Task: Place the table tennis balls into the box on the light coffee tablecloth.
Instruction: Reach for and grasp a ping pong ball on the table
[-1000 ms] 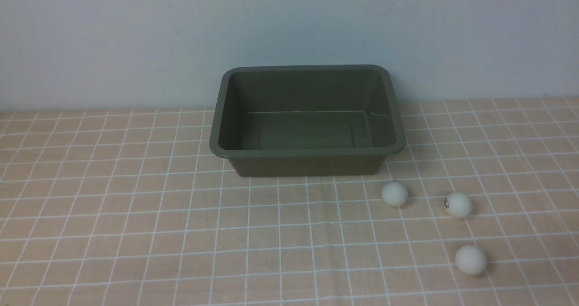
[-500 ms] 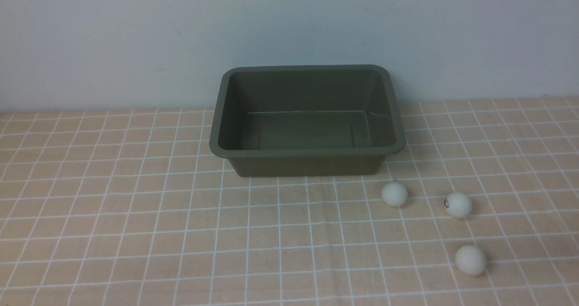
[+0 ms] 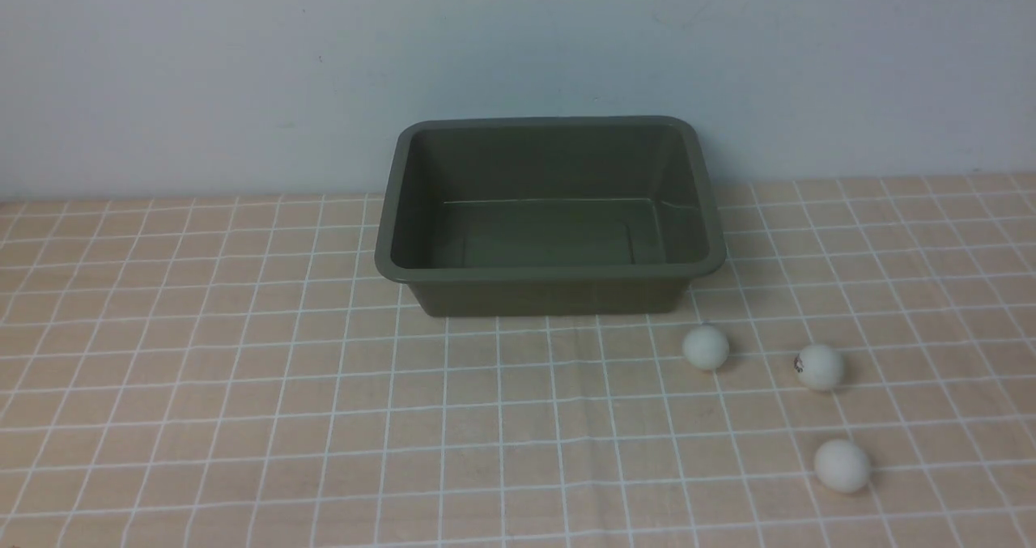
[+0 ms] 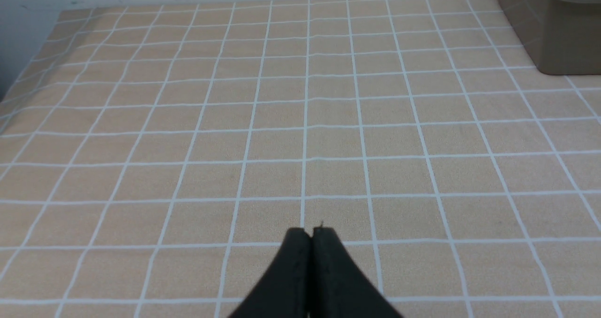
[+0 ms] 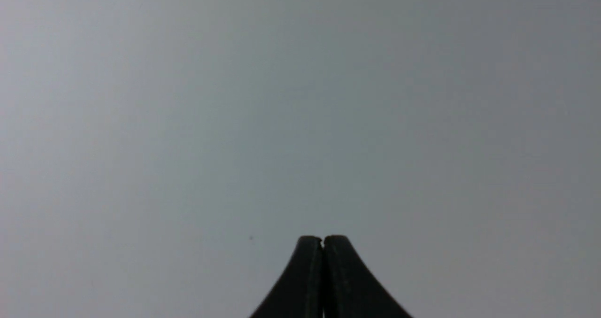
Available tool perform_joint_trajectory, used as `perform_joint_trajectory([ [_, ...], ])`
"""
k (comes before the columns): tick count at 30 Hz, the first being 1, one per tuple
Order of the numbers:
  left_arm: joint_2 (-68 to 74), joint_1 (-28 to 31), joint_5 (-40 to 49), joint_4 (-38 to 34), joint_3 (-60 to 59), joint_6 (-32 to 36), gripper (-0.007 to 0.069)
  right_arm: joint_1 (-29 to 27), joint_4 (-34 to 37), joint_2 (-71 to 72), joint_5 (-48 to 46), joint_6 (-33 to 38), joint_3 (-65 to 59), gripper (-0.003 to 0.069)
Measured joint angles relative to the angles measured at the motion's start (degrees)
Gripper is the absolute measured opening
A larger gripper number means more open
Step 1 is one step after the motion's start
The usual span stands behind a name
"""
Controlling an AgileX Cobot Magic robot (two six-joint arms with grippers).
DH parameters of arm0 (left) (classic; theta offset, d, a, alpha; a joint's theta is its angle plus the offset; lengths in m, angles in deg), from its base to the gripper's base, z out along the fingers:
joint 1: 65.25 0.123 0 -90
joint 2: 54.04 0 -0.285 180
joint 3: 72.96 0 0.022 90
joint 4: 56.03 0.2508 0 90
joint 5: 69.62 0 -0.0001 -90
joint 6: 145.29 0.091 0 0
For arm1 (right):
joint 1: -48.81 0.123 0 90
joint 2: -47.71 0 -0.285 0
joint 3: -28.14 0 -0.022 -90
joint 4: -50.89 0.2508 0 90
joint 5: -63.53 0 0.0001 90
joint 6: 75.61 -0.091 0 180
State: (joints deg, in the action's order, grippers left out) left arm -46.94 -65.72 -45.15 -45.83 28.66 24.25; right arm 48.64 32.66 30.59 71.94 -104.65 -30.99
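Olive-green plastic forms the box (image 3: 550,274), which stands in the upper middle of the front view, with its far side close to the pale wall (image 3: 243,70). It rests upright on the light coffee tablecloth (image 3: 243,386), a tan cloth with thin white grid lines that covers the bench and is slightly creased near the lower edge of the frame.

All three table tennis balls are outside the box, on the cloth in the lower right part of the frame. The plain ball (image 3: 706,347) lies just below the lower right corner of the box, near it but not touching. The marked ball (image 3: 820,367), with a small dark print on its left side, lies to the right of it and apart from it. The lowest ball (image 3: 842,466) lies further down, below the marked ball and apart from both. Only bare cloth lies between the balls and the box.

In the left wrist view the left end effector (image 4: 311,233) has its two black fingers pressed together and holds nothing. It is over open cloth, and a corner of the box shows in the upper right corner of that frame. In the right wrist view the right end effector (image 5: 323,239) is also fully closed and holds nothing, in front of a plain grey background.
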Motion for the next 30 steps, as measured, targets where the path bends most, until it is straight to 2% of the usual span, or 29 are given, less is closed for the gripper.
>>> perform_joint_trajectory([
  [4, 0.0, 0.0, 0.0, 0.0, 0.0, 0.0, -0.0069, 0.0, -14.3, -6.0, -10.9, -11.5, 6.2, -0.0018],
  [7, 0.0, 0.0, 0.0, 0.0, 0.0, 0.0, -0.0069, 0.0, -19.6, -10.8, -16.0, -16.8, 9.7, -0.0018],
  [12, 0.0, 0.0, 0.0, 0.0, 0.0, 0.0, -0.0069, 0.0, -20.9, -18.2, -21.4, -18.7, 12.8, -0.0018],
  [18, 0.0, 0.0, 0.0, 0.0, 0.0, 0.0, -0.0069, 0.0, -19.1, -25.4, -27.6, -16.6, 16.7, -0.0018],
  [23, 0.0, 0.0, 0.0, 0.0, 0.0, 0.0, -0.0069, 0.0, -13.9, -29.2, -39.7, -8.3, 18.7, -0.0018],
  [25, 0.0, 0.0, 0.0, 0.0, 0.0, 0.0, -0.0069, 0.0, -8.7, -31.0, -46.2, -1.2, 19.3, -0.0018],
  [30, 0.0, 0.0, 0.0, 0.0, 0.0, 0.0, -0.0069, 0.0, 13.5, -35.3, -55.1, 24.2, 19.6, -0.0018],
])
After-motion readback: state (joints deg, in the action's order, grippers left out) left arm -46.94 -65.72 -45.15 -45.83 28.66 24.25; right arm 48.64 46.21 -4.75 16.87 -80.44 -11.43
